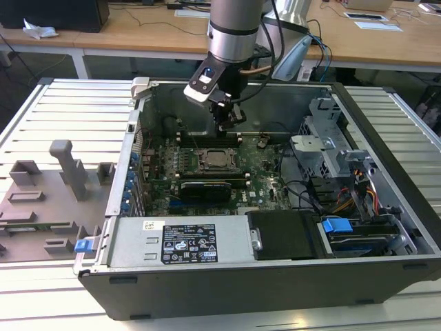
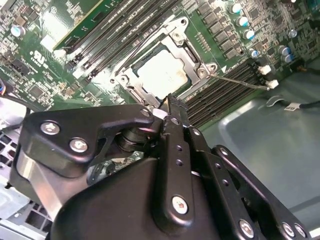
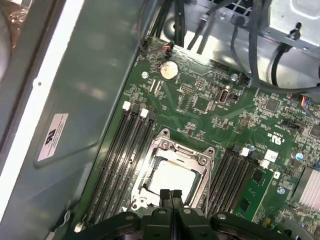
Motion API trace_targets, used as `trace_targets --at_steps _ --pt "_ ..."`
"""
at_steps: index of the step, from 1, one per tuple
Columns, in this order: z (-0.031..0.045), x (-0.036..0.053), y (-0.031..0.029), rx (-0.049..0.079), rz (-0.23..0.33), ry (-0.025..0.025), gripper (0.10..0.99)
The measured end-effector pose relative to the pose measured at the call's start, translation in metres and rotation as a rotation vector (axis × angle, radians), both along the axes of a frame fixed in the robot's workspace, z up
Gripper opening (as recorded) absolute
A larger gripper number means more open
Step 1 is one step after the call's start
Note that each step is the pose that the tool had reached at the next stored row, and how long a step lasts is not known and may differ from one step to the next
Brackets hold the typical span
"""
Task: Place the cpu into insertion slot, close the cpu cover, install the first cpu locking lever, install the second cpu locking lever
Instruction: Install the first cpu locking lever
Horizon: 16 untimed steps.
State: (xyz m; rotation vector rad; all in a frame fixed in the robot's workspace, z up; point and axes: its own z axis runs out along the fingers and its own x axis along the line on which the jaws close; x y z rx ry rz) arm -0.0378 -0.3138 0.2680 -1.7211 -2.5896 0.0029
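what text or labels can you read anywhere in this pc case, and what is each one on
No text can be quoted with confidence.
Black and white label on the power supply, exterior view: print too small to read.
White sticker on the case wall, first wrist view: too blurred to read.
White markings on the motherboard, first wrist view: too small to read.

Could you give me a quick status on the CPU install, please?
Gripper shut, empty, over cpu. Cpu cover down around it. One lever angled out.
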Motion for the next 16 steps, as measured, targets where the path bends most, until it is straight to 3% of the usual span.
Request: trace_targets --at_steps 16 --pt "0.0 0.0 0.0 0.0 0.177 0.0 0.106"
